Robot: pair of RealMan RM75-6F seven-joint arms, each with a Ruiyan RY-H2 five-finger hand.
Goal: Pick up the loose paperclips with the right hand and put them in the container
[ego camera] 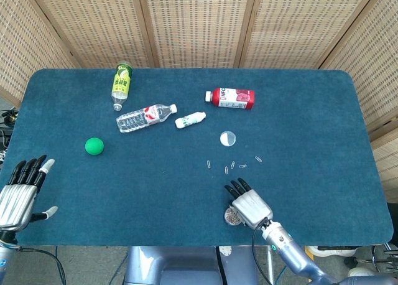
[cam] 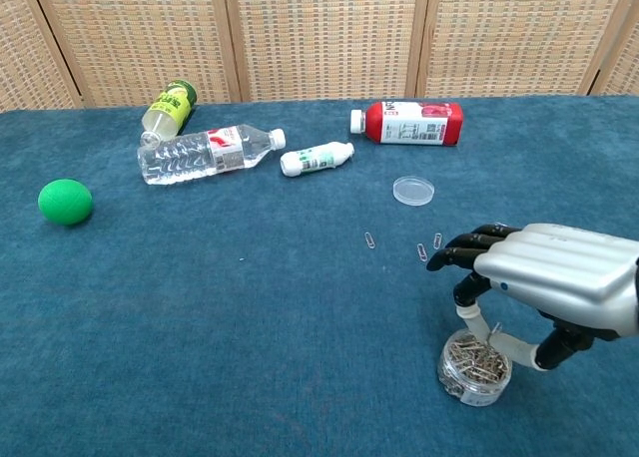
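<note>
Several loose paperclips [ego camera: 232, 165] lie in a short row on the blue cloth below the round clear lid [ego camera: 227, 138]; three show in the chest view [cam: 421, 252]. The clear container [cam: 474, 368], partly filled with clips, stands near the front edge. My right hand [cam: 554, 275] hovers just above it, palm down. Two of its fingers curl down and meet over the container's mouth, pinching what looks like a paperclip [cam: 496, 328]. The head view shows this hand [ego camera: 249, 203] covering part of the container [ego camera: 231, 217]. My left hand [ego camera: 18, 195] is at the front left, fingers spread, holding nothing.
A red bottle [ego camera: 232, 98], a small white bottle [ego camera: 190, 119], a clear water bottle [ego camera: 143, 117] and a green bottle [ego camera: 122, 81] lie at the back of the table [ego camera: 311, 123]. A green ball [ego camera: 94, 146] sits at the left. Wicker screens stand behind.
</note>
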